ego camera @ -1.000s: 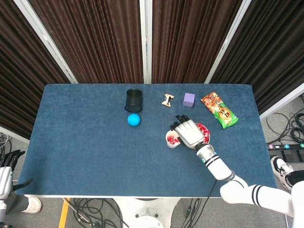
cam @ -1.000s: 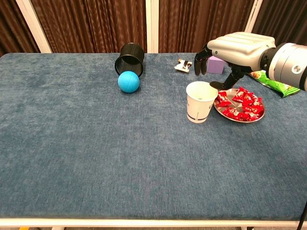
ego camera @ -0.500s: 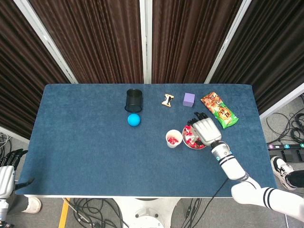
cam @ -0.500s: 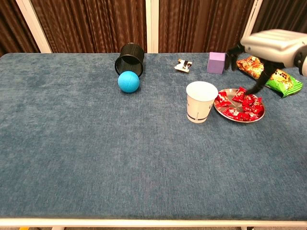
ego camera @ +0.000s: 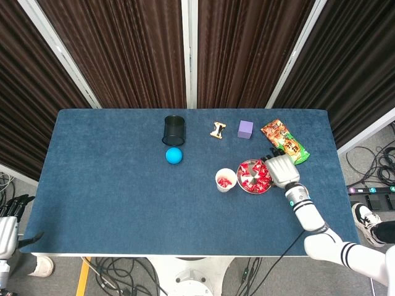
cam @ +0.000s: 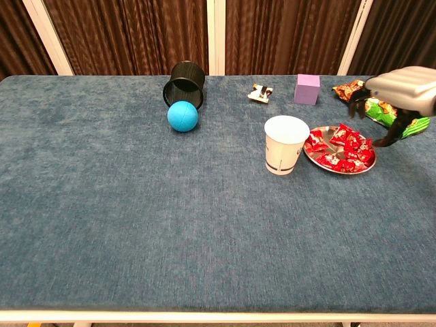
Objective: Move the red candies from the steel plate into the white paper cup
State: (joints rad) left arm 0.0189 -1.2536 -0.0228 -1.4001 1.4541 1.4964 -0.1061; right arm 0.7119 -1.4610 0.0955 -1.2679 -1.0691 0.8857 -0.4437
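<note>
Taking the white paper cup (cam: 285,144) as my reference on the blue counter (cam: 136,225), I report from near to far. The cup stands upright; I see dark lines printed low on its wall, but I can read no writing there. The head view shows red pieces already inside it. Just beside the cup, on its right, sits the steel plate (cam: 362,168), carrying a heap of red candies (cam: 344,148); wrapper print is too small to read.

My right hand (cam: 398,95) hangs past the far-right rim of the plate, palm down, fingers curled downward and apart, holding nothing that I can see. One second ago it hovered over the cup; half a second ago it was above the plate; it has since moved further right, away from the cup. My left hand (ego camera: 7,225) hangs off the counter's near-left corner, well apart from the cup; I cannot tell how its fingers lie.

Left of the cup and further back lies a blue ball (cam: 182,116), touching a tipped black cup (cam: 184,83). Behind the cup are a small wooden piece (cam: 261,92), a purple cube (cam: 307,88), and a green-and-orange snack bag (cam: 381,109), lettering illegible.
</note>
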